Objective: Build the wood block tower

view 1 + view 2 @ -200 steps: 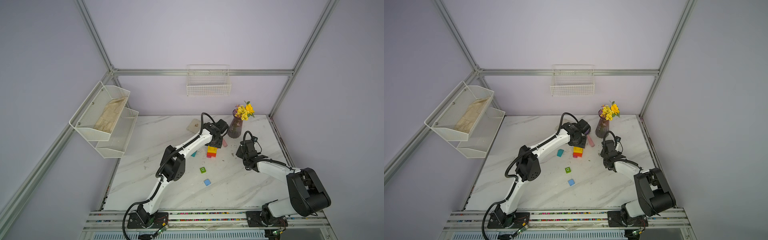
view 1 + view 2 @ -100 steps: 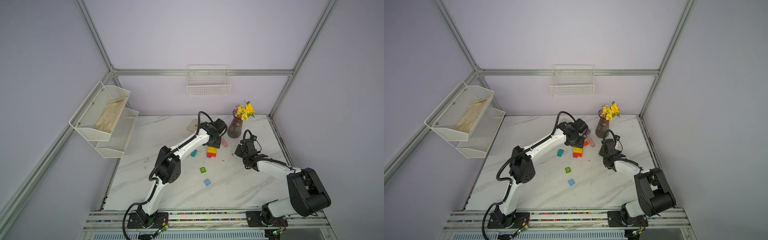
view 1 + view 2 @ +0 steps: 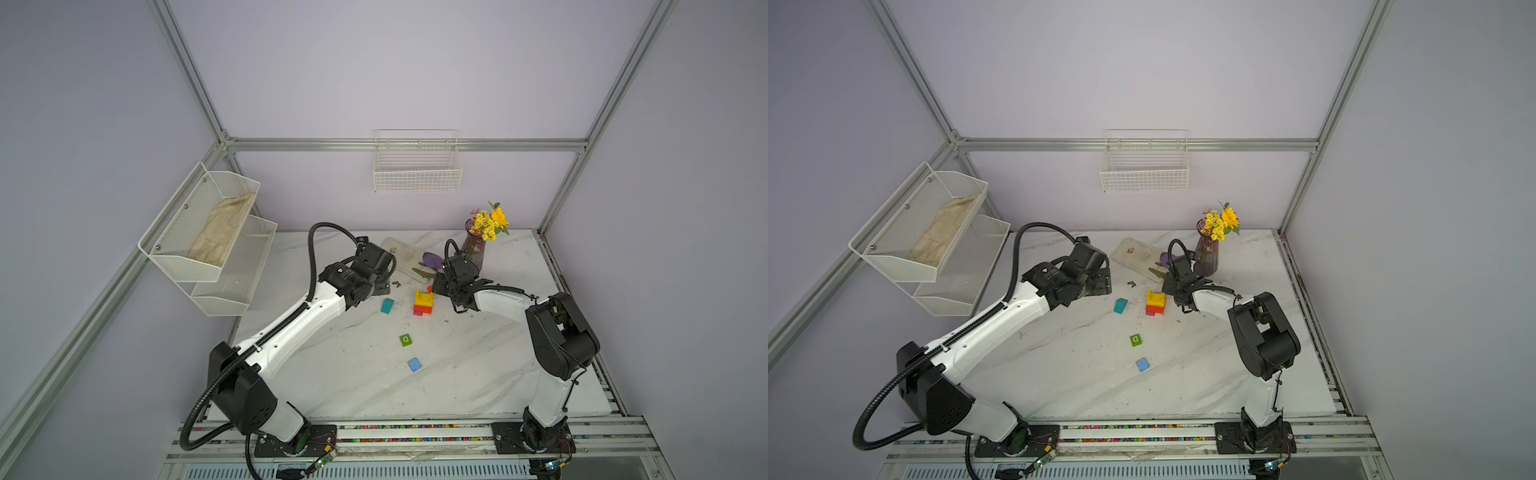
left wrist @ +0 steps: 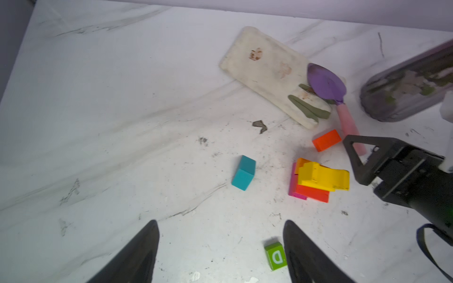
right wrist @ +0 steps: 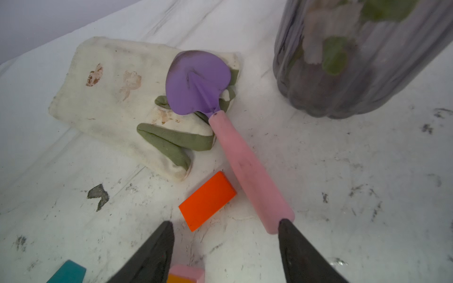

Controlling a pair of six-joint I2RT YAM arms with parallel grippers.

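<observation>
My right pincer [image 5: 225,220] stands wide and empty over the flat orange-red painted wood block [image 5: 207,201], which lies loose on the white marble desk [image 5: 343,196], just beside the pink handle of the purple trowel [image 5: 250,171]. My left pincer [image 4: 220,221] is wide and empty too, well apart from the low tower [image 4: 316,178]: a yellow notched block on orange-red, with pink beneath, all sitting askew. A teal block [image 4: 244,172] lies near it. I judge these blocks light and stiff, their smooth paint likely slippery. I would take the orange one across its narrow width at mid-length, keeping clear of the handle, and set it down gently, since the skewed stack could shift.
</observation>
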